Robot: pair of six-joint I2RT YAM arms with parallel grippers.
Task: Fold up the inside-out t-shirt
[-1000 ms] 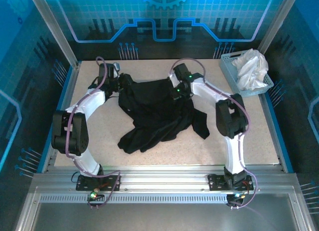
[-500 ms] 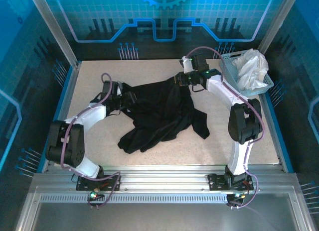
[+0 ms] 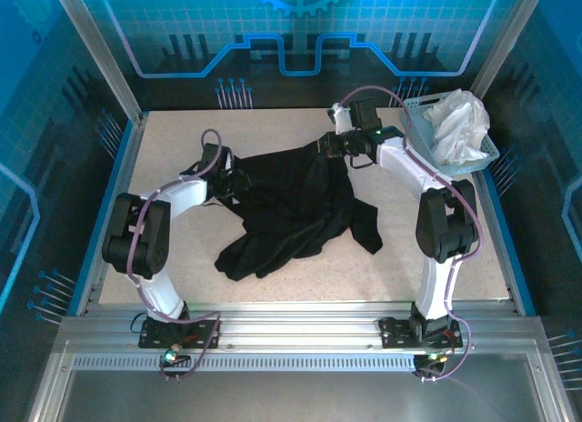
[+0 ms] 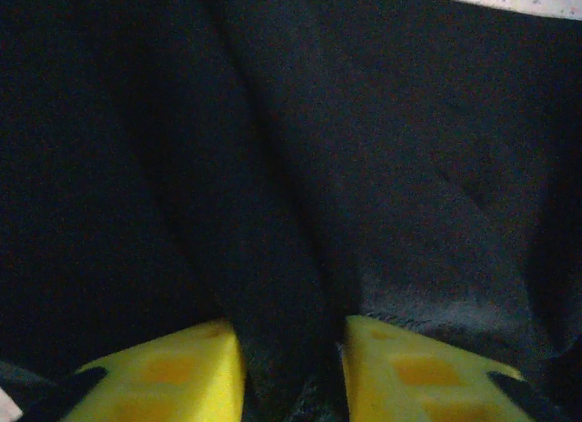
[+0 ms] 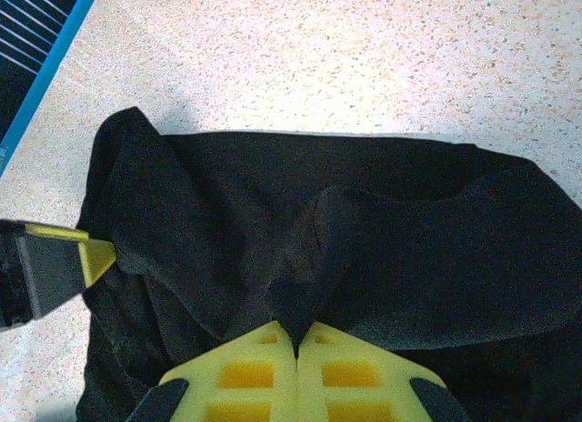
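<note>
Speckled beige table [image 3: 182, 267], blue-lit enclosure behind.

- Right gripper [image 5: 297, 336]: clenched, fingertips together on a small peak of black cloth at the far edge of the t-shirt [image 5: 382, 249]. Seen from above, it sits at the shirt's far right corner [image 3: 332, 147].
- Left gripper [image 4: 291, 345]: yellow fingers part-way closed, with a thick fold of the shirt bunched between them. Looks like a grasp on that fold. It sits at the shirt's far left edge [image 3: 229, 178].
- T-shirt [image 3: 291, 204]: mid-table, far edge strung between the two grippers, the rest trailing toward the near edge in a rumpled heap. One loose tail lies out to the right. No print or neck label visible, so I cannot tell which side faces out.
- Progress: early. Nothing lies flat and no fold is made. Spreading, squaring and every fold are left, by my reading.
- Surroundings: pale blue basket [image 3: 416, 131] in the far right corner holds a white cloth [image 3: 457, 120]. It is close beside the right forearm but apart from the shirt, so it could crowd a wide outward pull.
</note>
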